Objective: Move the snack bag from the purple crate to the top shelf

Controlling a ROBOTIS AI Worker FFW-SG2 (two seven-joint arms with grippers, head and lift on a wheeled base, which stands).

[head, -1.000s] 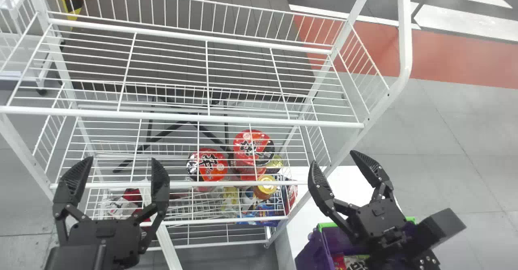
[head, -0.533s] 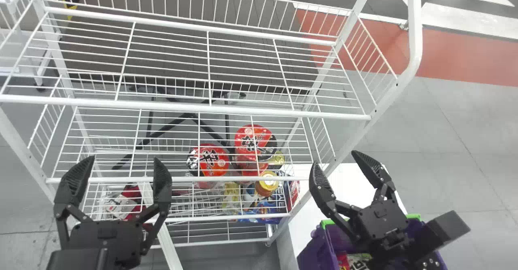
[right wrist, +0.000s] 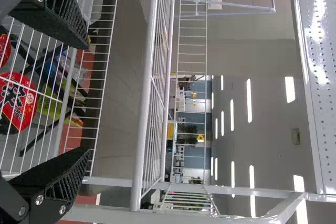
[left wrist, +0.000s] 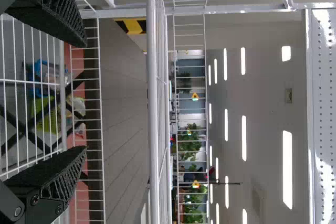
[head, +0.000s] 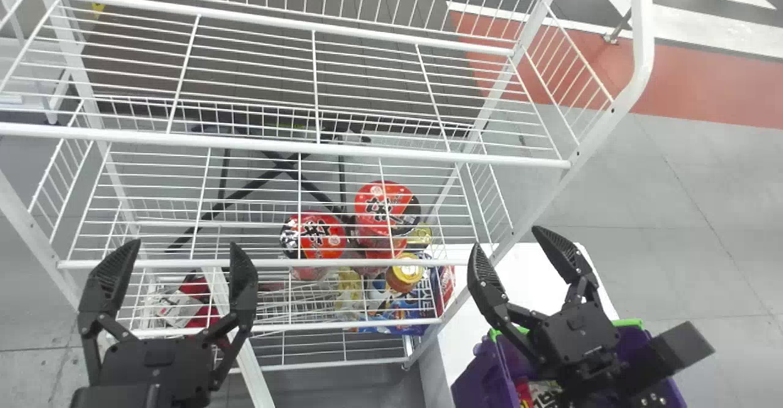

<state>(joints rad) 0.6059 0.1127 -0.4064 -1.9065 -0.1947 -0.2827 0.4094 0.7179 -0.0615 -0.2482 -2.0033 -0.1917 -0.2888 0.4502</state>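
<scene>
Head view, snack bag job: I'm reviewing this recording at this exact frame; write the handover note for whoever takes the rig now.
Left hand: open, before the shelving, holding nothing.
Right hand: open, holding nothing, its arm over the purple crate.
Things: printed packages lie in the crate; which is the snack bag, I cannot tell. The upper wire shelf is ahead.
Done: no bag in hand yet.
Left: probably grasp, lift, place.
</scene>
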